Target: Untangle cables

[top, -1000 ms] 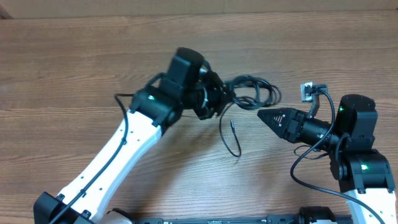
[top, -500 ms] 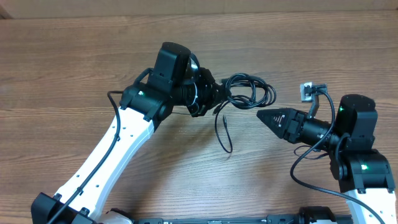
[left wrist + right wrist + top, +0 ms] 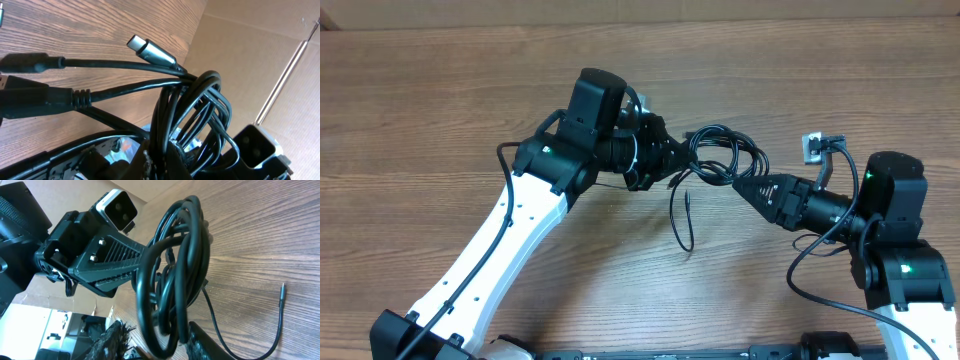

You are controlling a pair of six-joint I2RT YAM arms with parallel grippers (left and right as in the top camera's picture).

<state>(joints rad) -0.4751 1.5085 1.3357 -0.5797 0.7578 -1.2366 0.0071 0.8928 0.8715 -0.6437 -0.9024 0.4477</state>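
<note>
Brown wooden table lies under me, with a tan cardboard wall behind it. Near the middle of the table is a bunch of thin black cables, wound into loops. One loose cable curls down toward me and ends in a thin metal pin. Another end has a shiny silver plug. My left claw is squeezed tight on the left side of the cables. My right claw pokes in from the right. Its black fingers stand on both sides of the loops, but I cannot tell if they pinch them. A small white camera sits on my right arm, apart from the cables.
</note>
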